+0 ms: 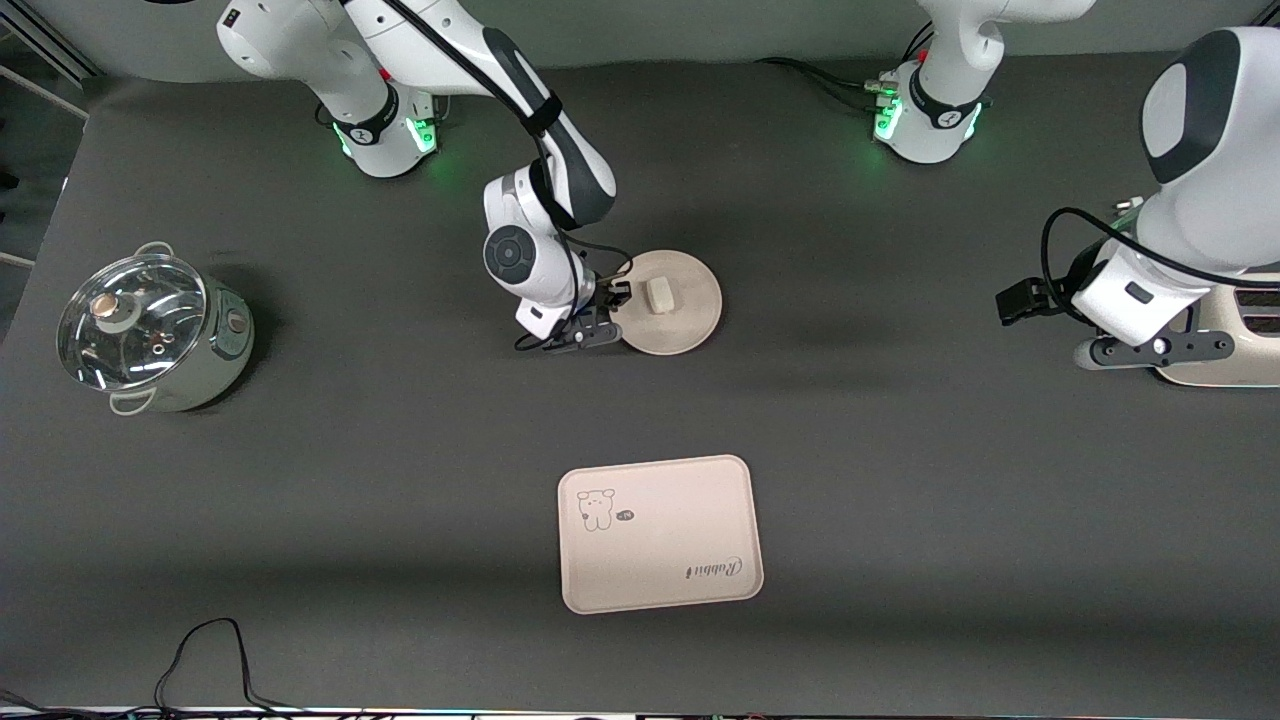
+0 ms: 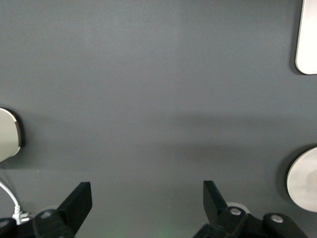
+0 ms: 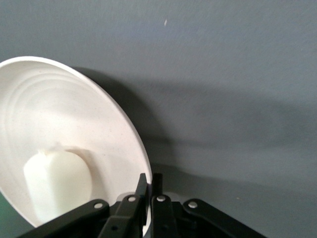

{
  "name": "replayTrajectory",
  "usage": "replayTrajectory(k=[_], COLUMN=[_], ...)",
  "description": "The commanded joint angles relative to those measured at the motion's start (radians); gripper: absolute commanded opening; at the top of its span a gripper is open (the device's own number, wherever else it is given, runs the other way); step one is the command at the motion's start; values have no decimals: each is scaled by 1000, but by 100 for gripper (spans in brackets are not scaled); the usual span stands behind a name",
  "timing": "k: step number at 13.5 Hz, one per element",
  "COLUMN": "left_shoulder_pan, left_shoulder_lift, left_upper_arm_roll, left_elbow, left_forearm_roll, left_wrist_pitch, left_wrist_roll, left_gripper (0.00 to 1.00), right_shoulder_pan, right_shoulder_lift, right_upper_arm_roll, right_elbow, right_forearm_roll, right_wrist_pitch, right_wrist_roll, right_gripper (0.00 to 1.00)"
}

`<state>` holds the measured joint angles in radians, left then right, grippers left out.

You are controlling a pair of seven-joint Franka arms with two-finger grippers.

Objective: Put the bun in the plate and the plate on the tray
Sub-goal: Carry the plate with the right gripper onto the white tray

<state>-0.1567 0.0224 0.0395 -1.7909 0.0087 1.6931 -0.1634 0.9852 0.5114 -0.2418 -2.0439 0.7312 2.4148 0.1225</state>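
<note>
The round cream plate lies on the dark table, farther from the front camera than the tray. The small off-white bun sits in the plate. My right gripper is at the plate's edge toward the right arm's end, shut on the rim. In the right wrist view its fingers pinch the rim of the plate, with the bun just inside. My left gripper waits at the left arm's end of the table, open and empty.
A steel pot with a glass lid stands toward the right arm's end. A cream appliance sits under the left gripper at the table's edge. A black cable lies near the front edge. The tray's corner shows in the left wrist view.
</note>
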Motion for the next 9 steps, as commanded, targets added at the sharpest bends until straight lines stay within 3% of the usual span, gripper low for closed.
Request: replayTrajectory(k=[1, 3, 9], left_shoulder_pan=[23, 19, 13], left_shoulder_lift=[-18, -19, -12], left_upper_arm_roll=[-23, -23, -18], left_elbow=[27, 30, 90], left_forearm_roll=[37, 37, 37], left_wrist_pitch=[-58, -59, -82], left_wrist_roll=[8, 8, 18], left_gripper=[100, 100, 100], right_shoulder_pan=[0, -31, -236], right_shoulder_lift=[-2, 44, 388], right_upper_arm_roll=[-117, -175, -168], right_elbow=[146, 314, 871], right_forearm_roll=[8, 8, 30], right_wrist_pitch=[-158, -207, -198], right_wrist_roll=[45, 63, 116], right_gripper=[0, 0, 0])
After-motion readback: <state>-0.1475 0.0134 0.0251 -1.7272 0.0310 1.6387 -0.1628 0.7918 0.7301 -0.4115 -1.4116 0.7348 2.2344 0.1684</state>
